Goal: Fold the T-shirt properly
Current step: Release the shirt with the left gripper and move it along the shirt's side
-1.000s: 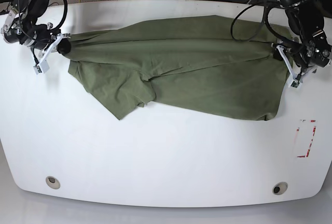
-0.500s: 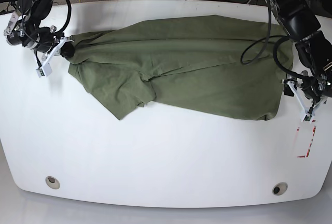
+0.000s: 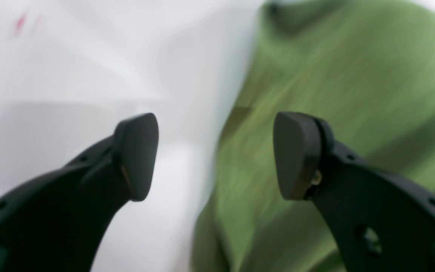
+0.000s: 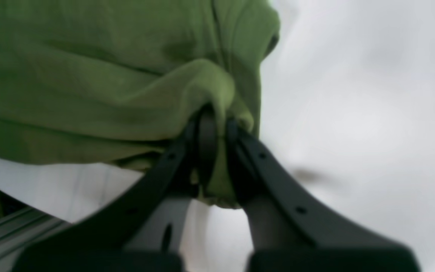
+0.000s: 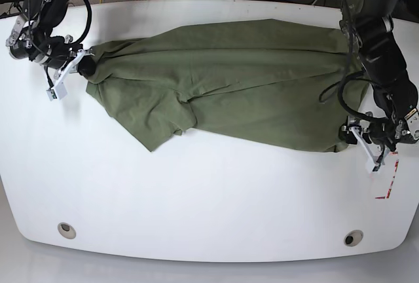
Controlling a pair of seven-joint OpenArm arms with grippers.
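While right pincer (image 4: 217,151) clamps T-shirt (image 5: 249,80), left pincer (image 3: 213,155) wide, holding nothing.

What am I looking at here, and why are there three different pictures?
It is a robot with two arms at a white table, meant to fold the green T-shirt spread on it. The wide picture looks down on the whole table. The other two come from small cameras on the wrists, looking along each end effector. The right end effector, at the left of the wide picture, is pinched shut on a bunched edge of the T-shirt. The left end effector, at the right of the wide picture, is open and holds nothing, poised over the shirt's other edge.
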